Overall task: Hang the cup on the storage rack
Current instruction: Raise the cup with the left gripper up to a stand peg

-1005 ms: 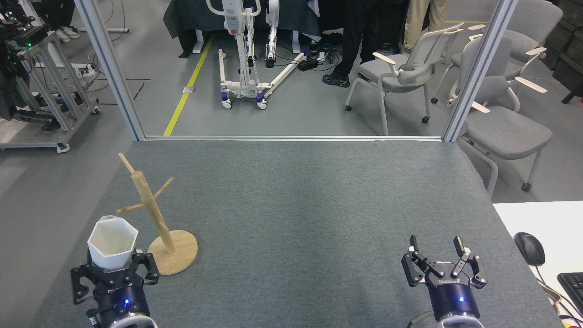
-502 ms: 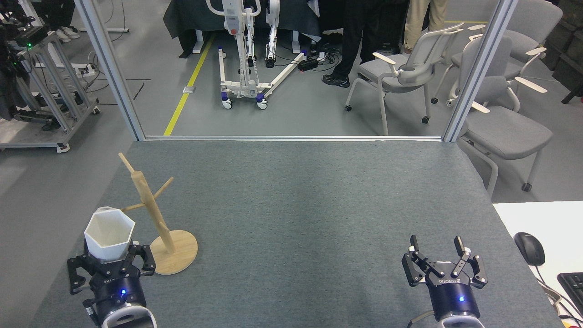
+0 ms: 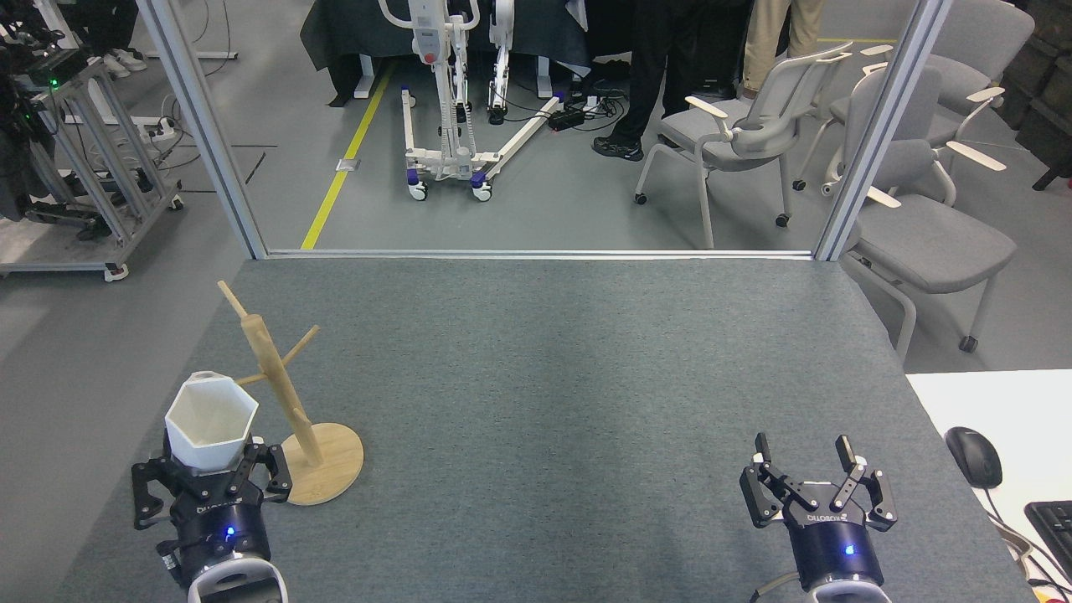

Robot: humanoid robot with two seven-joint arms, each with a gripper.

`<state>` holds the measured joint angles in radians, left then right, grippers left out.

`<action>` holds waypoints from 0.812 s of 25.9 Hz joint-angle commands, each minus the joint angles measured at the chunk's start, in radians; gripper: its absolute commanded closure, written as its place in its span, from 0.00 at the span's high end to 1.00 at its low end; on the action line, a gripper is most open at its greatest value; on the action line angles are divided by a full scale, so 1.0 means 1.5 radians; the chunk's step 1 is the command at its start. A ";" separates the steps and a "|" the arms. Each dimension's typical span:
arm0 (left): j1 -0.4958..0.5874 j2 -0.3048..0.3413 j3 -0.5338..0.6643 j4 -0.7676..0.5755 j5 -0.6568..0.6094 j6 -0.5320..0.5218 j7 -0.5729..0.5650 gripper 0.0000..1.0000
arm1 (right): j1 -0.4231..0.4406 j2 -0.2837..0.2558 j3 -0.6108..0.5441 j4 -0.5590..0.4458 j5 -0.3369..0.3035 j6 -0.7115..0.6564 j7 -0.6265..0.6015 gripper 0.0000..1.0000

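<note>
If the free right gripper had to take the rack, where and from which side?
Grip the upright post low, between the lowest peg and the round base, coming in from the right. That stretch is slim and bare; the pegs clutter it higher up, and the cup in the left gripper blocks the left.

I see a grey carpeted table top (image 3: 553, 394) | grey floor (image 3: 553, 201) beyond, with a yellow line (image 3: 345, 159) | two slanted metal posts (image 3: 205, 134) at the table's far corners | grey chairs (image 3: 745, 126) at right | white wheeled frame (image 3: 448, 159) at centre back | metal cart (image 3: 84, 159) at left | white desk (image 3: 997, 402) with mouse (image 3: 974, 456) at right | people's legs (image 3: 645, 75) at the back
</note>
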<state>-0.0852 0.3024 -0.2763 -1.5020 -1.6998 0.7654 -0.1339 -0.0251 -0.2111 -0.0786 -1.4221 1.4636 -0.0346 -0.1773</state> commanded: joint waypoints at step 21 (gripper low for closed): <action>-0.003 -0.020 -0.017 -0.005 -0.005 -0.014 0.000 0.15 | -0.002 0.004 0.000 -0.001 0.000 0.000 0.000 0.99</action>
<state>-0.0887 0.2763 -0.3020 -1.5106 -1.7072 0.7443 -0.1338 -0.0276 -0.2060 -0.0785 -1.4229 1.4634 -0.0355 -0.1780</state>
